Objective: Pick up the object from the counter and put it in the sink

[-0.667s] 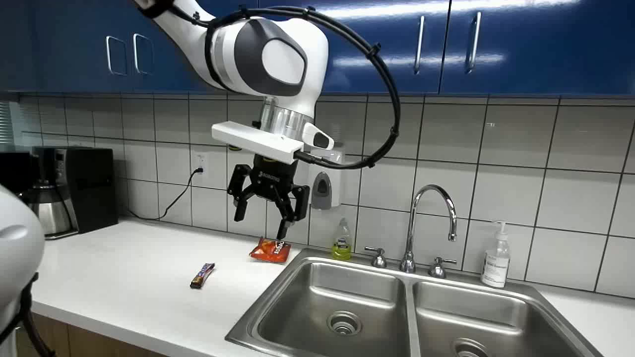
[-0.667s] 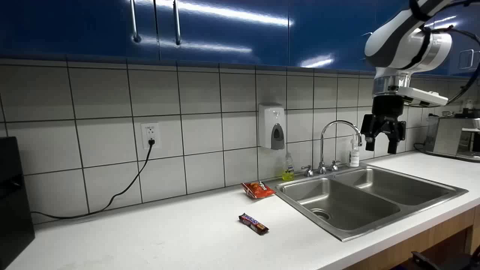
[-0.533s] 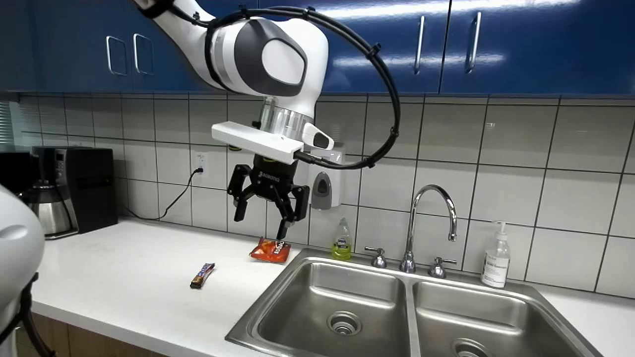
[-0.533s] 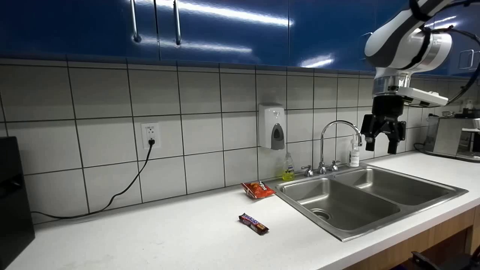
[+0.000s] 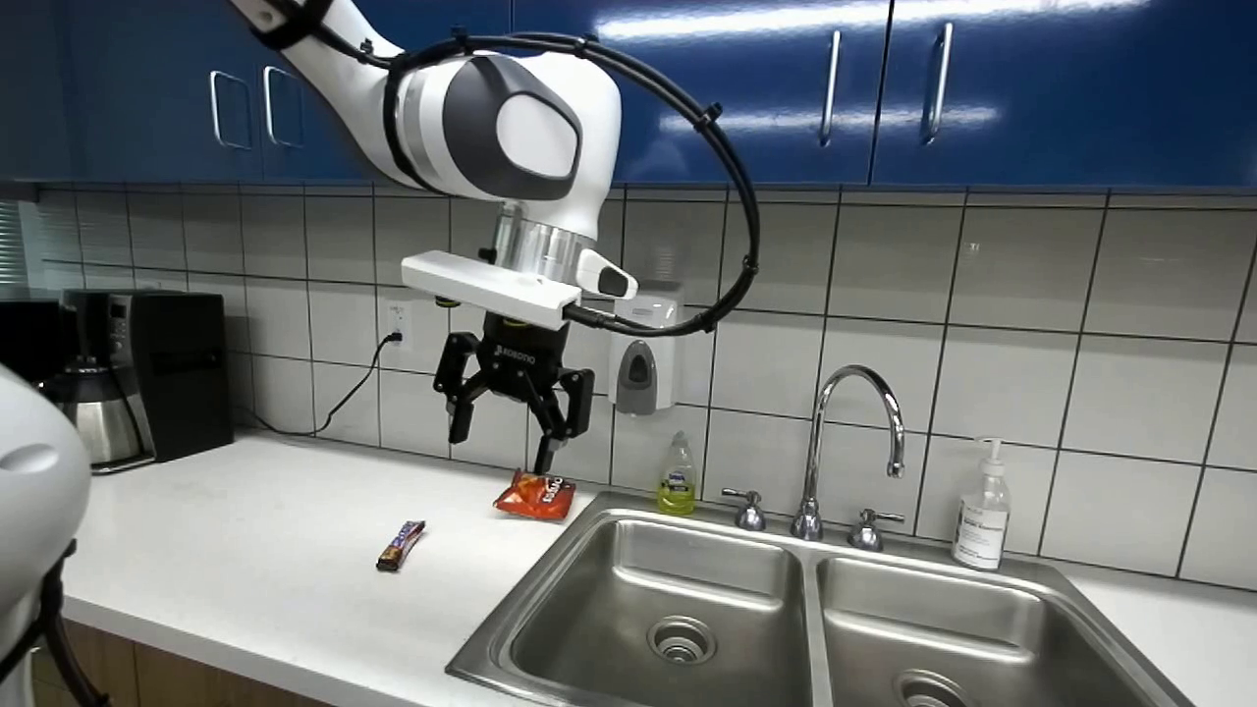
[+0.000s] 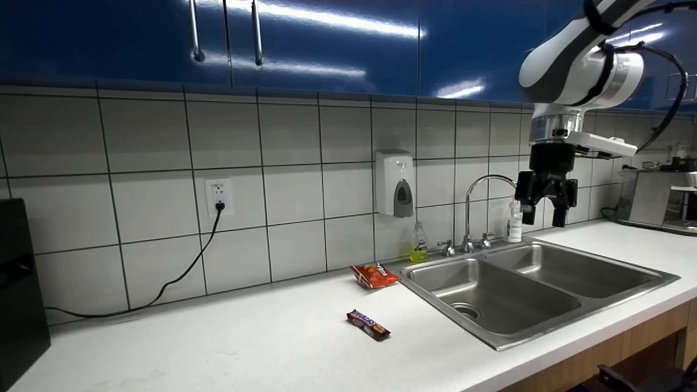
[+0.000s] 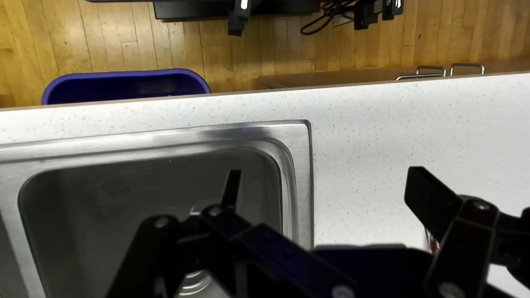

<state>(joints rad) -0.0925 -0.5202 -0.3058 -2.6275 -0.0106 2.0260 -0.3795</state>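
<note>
The gripper (image 5: pixel 501 448) hangs above the sink and counter, its fingers spread wide apart. The slim, dark wrapped bar (image 6: pixel 368 325) lies on the finely flecked white counter (image 6: pixel 218 348), well apart from the gripper and near an orange-red packet (image 6: pixel 375 276). Just beside that packet sits the sink (image 7: pixel 304 186), steel, with two basins. Behind runs a tiled wall (image 5: pixel 1002 383) under glossy blue cabinets (image 5: pixel 1080 79); past the counter's front edge, the wrist view shows a rounded purple thing (image 7: pixel 124 75) and wooden floor (image 7: pixel 112 49)
</note>
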